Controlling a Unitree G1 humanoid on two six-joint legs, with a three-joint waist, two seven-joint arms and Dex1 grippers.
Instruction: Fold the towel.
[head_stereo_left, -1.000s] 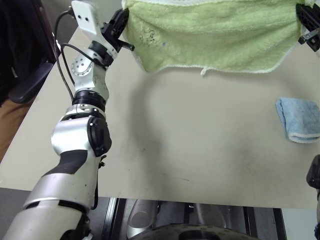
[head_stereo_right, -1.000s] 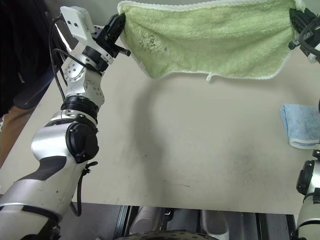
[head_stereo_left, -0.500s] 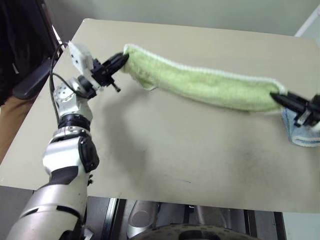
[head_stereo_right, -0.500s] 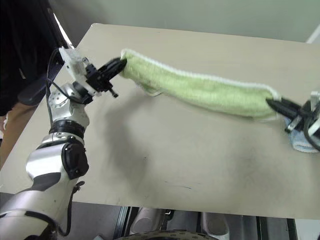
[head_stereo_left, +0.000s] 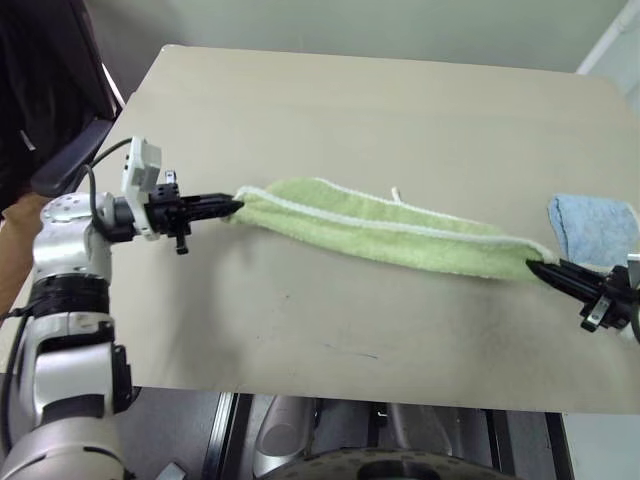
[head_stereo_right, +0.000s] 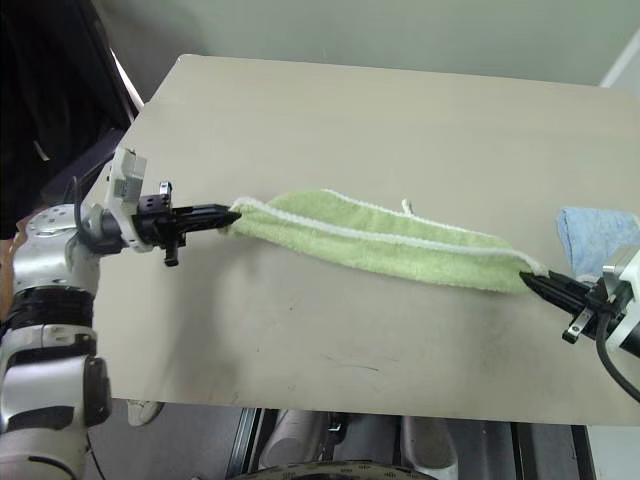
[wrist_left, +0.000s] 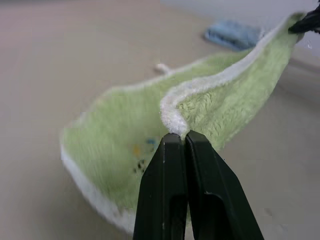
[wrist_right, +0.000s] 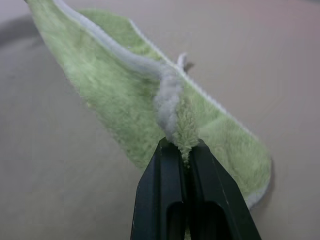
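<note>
— Where's the towel (head_stereo_left: 390, 232) now?

— Held up over the table (head_stereo_left: 400, 110), only its lower part lying on it, stretched in a long strip between the two arms. The left gripper (head_stereo_left: 228, 206) is clenched on one end, the right gripper (head_stereo_left: 540, 270) is pinching the other, right at the white edging. The little loop (head_stereo_left: 396, 191) pokes out on the far side.

— So the first fold looks laid?

— Not yet — the held edge is still in the air, and the edges don't quite match near the left end.

— What would you watch for?

— Keep the strip taut and low, so the upper edge settles onto the lower one before either end is let go. And mind the blue cloth (head_stereo_left: 592, 226) — it sits just beside the right end, and a careless pull could drag into it.
</note>
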